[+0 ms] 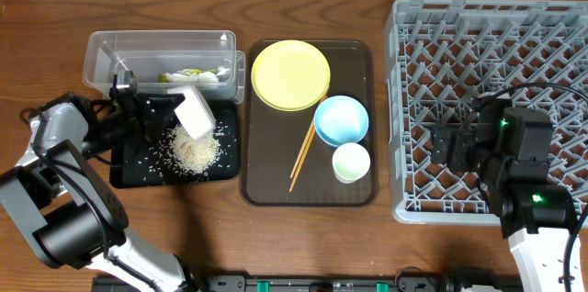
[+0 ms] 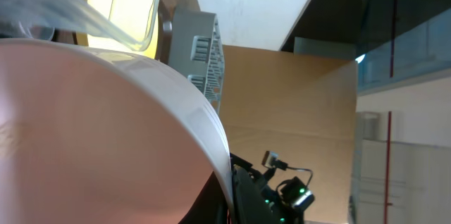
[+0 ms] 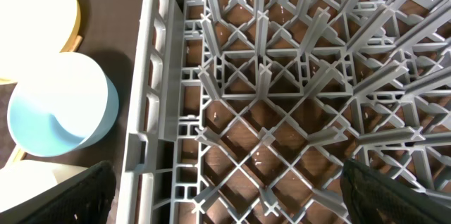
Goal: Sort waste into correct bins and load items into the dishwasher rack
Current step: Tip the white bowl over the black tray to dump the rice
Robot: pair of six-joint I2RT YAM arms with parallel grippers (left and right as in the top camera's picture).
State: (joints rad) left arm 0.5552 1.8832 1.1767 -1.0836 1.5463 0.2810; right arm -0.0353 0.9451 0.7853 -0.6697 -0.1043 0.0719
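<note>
My left gripper (image 1: 165, 110) is shut on the rim of the white bowl (image 1: 195, 110) and holds it tipped over the black tray (image 1: 129, 174). The bowl fills the lower left of the left wrist view (image 2: 106, 125). A heap of white rice (image 1: 196, 150) lies on the tray under the bowl. The green-and-orange wrapper (image 1: 193, 77) lies in the clear tub (image 1: 101, 53). The yellow plate (image 1: 290, 73), light blue bowl (image 1: 341, 119), pale cup (image 1: 351, 162) and chopsticks (image 1: 301, 156) sit on the brown tray. My right gripper (image 1: 450, 145) is open and empty above the grey rack (image 1: 514, 44), near its left wall (image 3: 151, 111).
The dark brown serving tray (image 1: 266, 182) lies between the bins and the rack. Loose rice grains are scattered over the black tray. The right wrist view shows the light blue bowl (image 3: 63, 118) just outside the rack wall.
</note>
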